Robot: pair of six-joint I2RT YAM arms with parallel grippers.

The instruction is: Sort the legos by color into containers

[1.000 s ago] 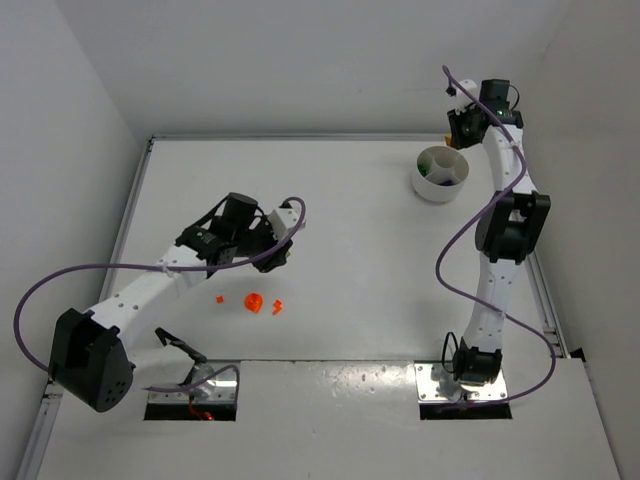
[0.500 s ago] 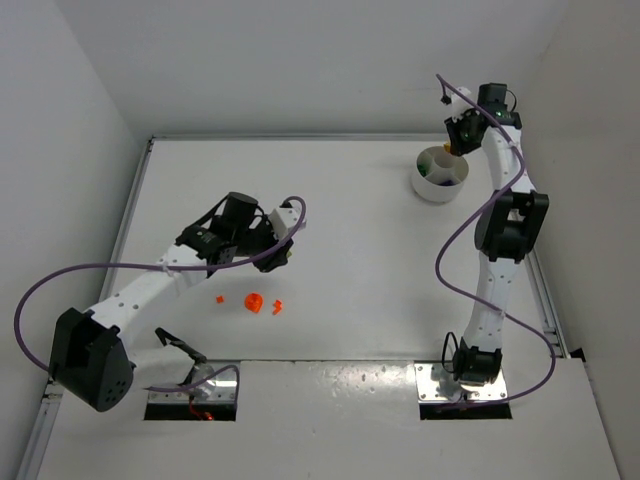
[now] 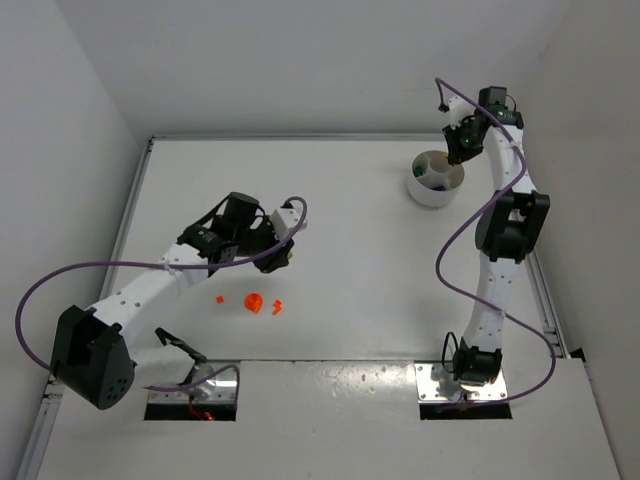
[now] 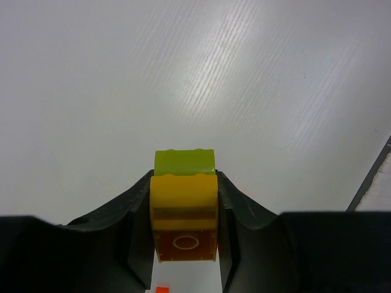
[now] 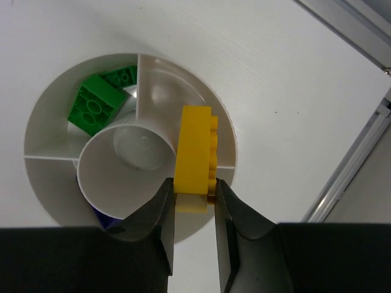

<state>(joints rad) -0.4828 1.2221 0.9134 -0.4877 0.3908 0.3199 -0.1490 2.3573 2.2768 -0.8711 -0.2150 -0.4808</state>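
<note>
My left gripper [image 3: 277, 256] [image 4: 183, 210] is shut on a yellow lego [image 4: 183, 204] with a lime-green lego [image 4: 184, 161] stuck to its far end, held above bare table. My right gripper [image 3: 461, 146] [image 5: 193, 190] is shut on a long yellow lego [image 5: 195, 149] and holds it above the right side of the round white dish [image 3: 437, 185] [image 5: 162, 82]. The dish has a centre well [image 5: 125, 168]. Two green legos [image 5: 95, 107] lie in its upper-left section. A dark blue lego [image 5: 102, 220] shows in the lower section. Three orange-red legos [image 3: 254, 302] lie on the table near the left arm.
The table's raised rim [image 3: 300, 137] runs along the back and a metal rail [image 5: 354, 152] lies just right of the dish. An orange-red bit [image 4: 160, 289] shows below my left fingers. A loose black and orange part [image 3: 178, 343] lies by the left arm's base.
My right gripper has moved a little nearer and left with the yellow lego, now over the dish. The left arm has hardly moved.
</note>
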